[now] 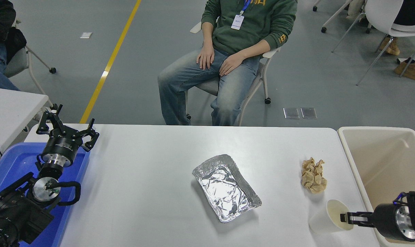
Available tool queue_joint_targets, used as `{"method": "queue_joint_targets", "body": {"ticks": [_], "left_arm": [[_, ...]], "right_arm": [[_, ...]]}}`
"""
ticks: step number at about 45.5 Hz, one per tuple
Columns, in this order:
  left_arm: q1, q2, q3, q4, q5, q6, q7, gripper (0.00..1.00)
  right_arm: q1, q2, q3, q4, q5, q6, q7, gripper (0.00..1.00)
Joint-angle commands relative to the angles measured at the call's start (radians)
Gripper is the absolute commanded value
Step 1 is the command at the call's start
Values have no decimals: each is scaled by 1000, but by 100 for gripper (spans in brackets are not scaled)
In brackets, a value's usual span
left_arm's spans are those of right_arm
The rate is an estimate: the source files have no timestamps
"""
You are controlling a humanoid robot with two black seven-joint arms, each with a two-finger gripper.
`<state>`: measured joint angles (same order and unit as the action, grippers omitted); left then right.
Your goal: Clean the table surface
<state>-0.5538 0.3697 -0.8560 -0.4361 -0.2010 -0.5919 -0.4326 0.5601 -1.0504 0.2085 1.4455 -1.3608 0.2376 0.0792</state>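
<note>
Right gripper (344, 217) clenched on the near rim of a white paper cup (327, 220), one finger inside the mouth. Cup tilted, its long axis running left from the jaws over the table surface (152, 192). Beige bin (382, 161) lies just right of the jaws, behind the wrist. Crumpled brown paper (313, 175) beyond; foil tray (226, 187) further left. Left gripper (67, 132) parked, spread, well apart; right arm is nearer.

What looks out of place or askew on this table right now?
The white paper cup near the table surface's right edge is tipped, its mouth toward the right gripper, whose tip is at the rim. A crumpled brown paper and a dented, empty foil tray lie loose.
</note>
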Motion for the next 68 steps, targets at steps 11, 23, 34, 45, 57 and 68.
{"method": "queue_joint_targets", "body": {"ticks": [11, 23, 34, 45, 57, 68], "left_arm": [[0, 0, 0, 0, 0, 0, 0, 100], [0, 0, 0, 0, 0, 1, 0, 100], [0, 0, 0, 0, 0, 1, 0, 100], [0, 0, 0, 0, 0, 0, 0, 100], [0, 0, 0, -1, 0, 0, 0, 100], [0, 0, 0, 0, 0, 0, 0, 100]], "right_arm": [[49, -60, 2, 35, 14, 3, 22, 0], [184, -232, 17, 119, 72, 98, 56, 0], [380, -378, 20, 138, 166, 246, 85, 0], [489, -435, 19, 128, 189, 301, 83, 0], [483, -454, 9, 69, 181, 287, 76, 0], [459, -418, -49, -16, 183, 154, 71, 0]]}}
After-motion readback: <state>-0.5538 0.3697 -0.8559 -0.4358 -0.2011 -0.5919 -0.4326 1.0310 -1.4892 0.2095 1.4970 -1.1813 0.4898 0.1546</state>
